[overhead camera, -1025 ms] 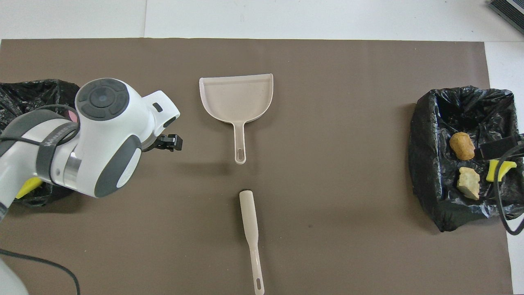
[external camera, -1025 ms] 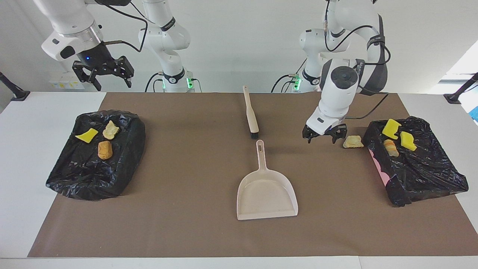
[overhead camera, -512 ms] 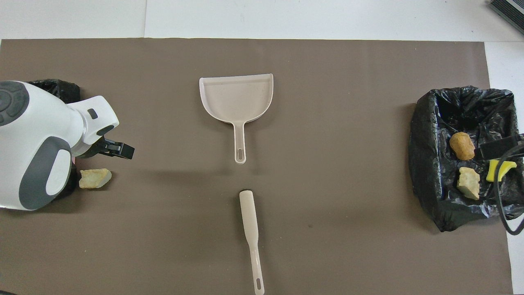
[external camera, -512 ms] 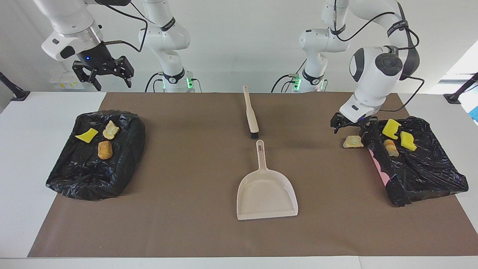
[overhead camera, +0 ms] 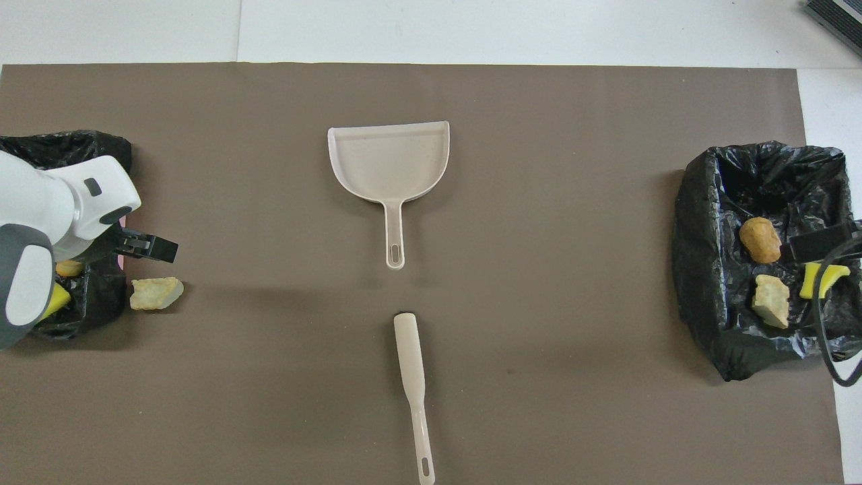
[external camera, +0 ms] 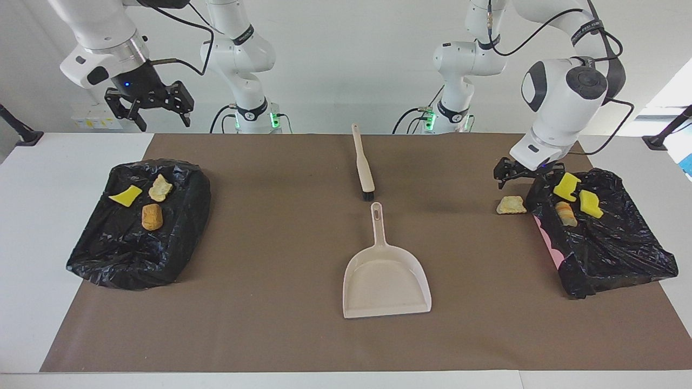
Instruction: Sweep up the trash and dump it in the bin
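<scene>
Trash sat split between two black-lined bins at either end of a brown mat (external camera: 270,324) as two robot arms worked a white table (external camera: 32,227). Near the right arm's end of the mat, one bin (external camera: 135,254) held a yellow chunk (external camera: 125,195), a tan chunk (external camera: 160,187) and an orange-brown chunk (external camera: 152,216). The other bin (external camera: 616,254), at the left arm's end, held two bright yellow pieces (external camera: 565,186) and an orange-tan piece (external camera: 565,213). One more tan chunk (external camera: 510,205) lay on the mat itself, just beside that bin's edge and outside it. The left gripper (external camera: 520,178) hung well above the mat beside the bin's robot-side corner, above the stray chunk and clear of it, its fingers apart and holding nothing. The right gripper (external camera: 153,111) waited high in the air above the table's robot-side edge near the first bin, its fingers also spread and empty. At the middle of the mat lay a beige dustpan (external camera: 386,281), handle pointing toward the robots, and, nearer to the robots and not quite touching that handle, a beige brush (external camera: 363,162) with dark bristles, its own handle reaching the mat's robot-side edge.
</scene>
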Controlling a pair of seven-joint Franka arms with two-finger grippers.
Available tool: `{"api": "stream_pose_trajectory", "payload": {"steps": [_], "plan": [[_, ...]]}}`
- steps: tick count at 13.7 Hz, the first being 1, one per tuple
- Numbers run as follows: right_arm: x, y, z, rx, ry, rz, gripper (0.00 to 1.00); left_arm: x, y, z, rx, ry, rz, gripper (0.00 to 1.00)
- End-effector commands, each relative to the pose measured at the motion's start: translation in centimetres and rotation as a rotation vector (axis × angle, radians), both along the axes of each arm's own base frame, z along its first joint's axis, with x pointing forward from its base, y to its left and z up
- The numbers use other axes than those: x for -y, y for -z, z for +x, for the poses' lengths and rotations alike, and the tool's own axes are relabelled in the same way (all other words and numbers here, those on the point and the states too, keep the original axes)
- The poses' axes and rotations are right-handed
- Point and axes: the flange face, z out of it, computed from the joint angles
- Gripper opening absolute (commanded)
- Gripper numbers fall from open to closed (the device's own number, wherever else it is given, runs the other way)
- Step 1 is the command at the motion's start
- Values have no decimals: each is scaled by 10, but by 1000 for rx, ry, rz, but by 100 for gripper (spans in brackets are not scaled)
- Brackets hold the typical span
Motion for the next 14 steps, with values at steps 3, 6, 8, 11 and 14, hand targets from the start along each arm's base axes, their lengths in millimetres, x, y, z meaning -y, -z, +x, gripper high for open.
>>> {"api": "stream_pose_trajectory", "payload": {"steps": [3,6,8,11,14], "plan": [[0,-3,-1,-9,2,-2,100,-14,-95,7,2,-34,-62,100],[0,-3,-1,-9,3,-2,100,-14,-136,2,20,-42,-90,100],[0,-3,-1,-9,2,-2,100,-24,-156,-6,-8,-57,-93,100],[0,-3,-1,-9,3,-2,100,-22,-175,-15,-38,-57,-92,100],[0,-3,-1,-9,2,-2,100,-13,-183,-25,-40,-52,-98,100]]}}
